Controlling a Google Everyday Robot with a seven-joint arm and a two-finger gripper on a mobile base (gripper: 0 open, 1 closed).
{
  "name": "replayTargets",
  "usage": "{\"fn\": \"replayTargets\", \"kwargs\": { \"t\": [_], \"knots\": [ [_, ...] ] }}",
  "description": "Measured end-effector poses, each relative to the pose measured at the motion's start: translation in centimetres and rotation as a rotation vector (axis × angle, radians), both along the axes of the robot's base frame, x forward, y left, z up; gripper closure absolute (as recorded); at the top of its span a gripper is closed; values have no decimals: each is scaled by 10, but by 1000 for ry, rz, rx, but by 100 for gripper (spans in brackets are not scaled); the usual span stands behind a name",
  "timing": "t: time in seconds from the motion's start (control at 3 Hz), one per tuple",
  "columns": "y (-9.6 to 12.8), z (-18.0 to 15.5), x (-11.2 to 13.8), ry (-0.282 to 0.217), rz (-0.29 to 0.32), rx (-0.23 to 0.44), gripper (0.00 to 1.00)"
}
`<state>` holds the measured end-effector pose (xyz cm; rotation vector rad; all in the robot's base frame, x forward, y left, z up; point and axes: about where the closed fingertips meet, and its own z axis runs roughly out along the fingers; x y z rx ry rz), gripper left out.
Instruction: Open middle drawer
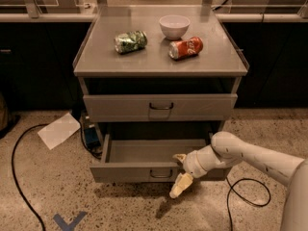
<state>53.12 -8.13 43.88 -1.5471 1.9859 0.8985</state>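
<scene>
Cans 2: green can (pixel 130 41), red can (pixel 186 47) | bowl (pixel 174 26) 1 | middle drawer (pixel 125 172) pulled out | pincer (pixel 179 173) spread open at its front

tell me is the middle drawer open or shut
Open: the middle drawer is pulled out, its inside showing; the gripper is at its front.
</scene>
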Motion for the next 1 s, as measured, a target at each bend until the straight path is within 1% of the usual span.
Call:
{"fn": "replayTargets", "kwargs": {
  "t": [0.33,0.67,1.0],
  "knots": [
    [1,-1,-1,2,3,0,0],
    [3,-1,-21,31,37,-10,0],
    [2,23,-79,97,63,27,0]
  ]
}}
